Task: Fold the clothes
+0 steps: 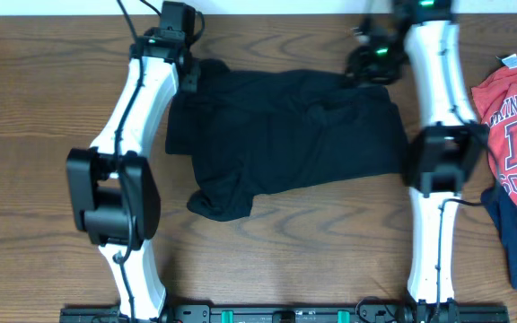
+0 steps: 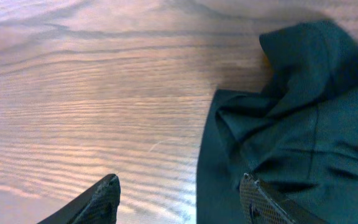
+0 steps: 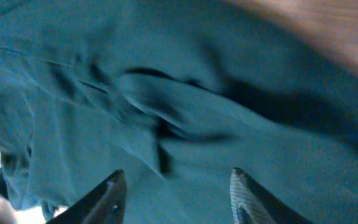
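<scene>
You have bare table (image 1: 25, 108) left of the black T-shirt (image 1: 285, 135) and along its near edge; the red T-shirt (image 1: 514, 117) and navy garment (image 1: 512, 231) block the right edge.

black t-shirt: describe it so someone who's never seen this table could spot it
On the wooden table, look between the left arm and right arm. The black T-shirt lies rumpled there, plain and unlettered, unlike the red T-shirt and navy garment at the right edge.
</scene>
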`<state>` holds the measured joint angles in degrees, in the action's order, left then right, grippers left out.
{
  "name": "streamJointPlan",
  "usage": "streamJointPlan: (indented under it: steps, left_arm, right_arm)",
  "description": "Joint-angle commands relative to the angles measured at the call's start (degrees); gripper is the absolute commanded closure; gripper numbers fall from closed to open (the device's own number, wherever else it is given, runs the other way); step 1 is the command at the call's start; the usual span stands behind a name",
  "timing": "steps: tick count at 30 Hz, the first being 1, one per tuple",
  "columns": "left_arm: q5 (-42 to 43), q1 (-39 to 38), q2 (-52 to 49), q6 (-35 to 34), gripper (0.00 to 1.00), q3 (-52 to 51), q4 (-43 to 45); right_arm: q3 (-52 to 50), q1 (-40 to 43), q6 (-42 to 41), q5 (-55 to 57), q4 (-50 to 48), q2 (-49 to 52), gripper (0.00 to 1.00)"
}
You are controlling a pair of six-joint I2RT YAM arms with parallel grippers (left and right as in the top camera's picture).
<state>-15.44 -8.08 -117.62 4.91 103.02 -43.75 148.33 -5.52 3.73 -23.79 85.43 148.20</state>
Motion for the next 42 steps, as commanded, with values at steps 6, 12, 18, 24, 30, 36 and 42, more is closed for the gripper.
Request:
streamJointPlan:
  steps: [6, 12, 18, 24, 30, 36, 42]
  left_arm:
    - [-1.1, 2.6, 1.9, -1.2, 0.36, 1.6, -3.6]
    - [-1.1, 2.6, 1.9, -1.2, 0.37, 1.6, -3.7]
    - [-1.1, 2.6, 1.9, -1.2, 0.36, 1.6, -3.7]
    - [-1.0, 2.6, 1.9, -1.2, 0.36, 1.6, -3.5]
    - [-0.5, 2.6, 1.9, -1.4, 0.36, 1.6, -3.5]
    - [1.6, 2.6, 1.9, -2.7, 0.36, 1.6, -3.3]
    - [1.6, 2.6, 1.9, -2.7, 0.36, 1.6, -3.2]
  right_arm:
    - [0.0, -4.3, -3.3, -2.5, -3.6, 9.2, 0.62]
    - [0.0, -4.2, -5.7, -3.2, -6.1, 9.8, 0.85]
    - [0.2, -2.7, -6.5, -3.3, -7.2, 9.6, 0.99]
    - [0.5, -0.1, -6.4, -4.6, -6.1, 8.0, 0.99]
    - [0.5, 1.9, -5.8, -4.7, -5.0, 4.0, 0.99]
    - [0.5, 2.5, -5.8, -4.7, -4.5, -1.4, 0.99]
    - [0.5, 3.7, -5.8, -2.7, -3.2, -6.6, 0.99]
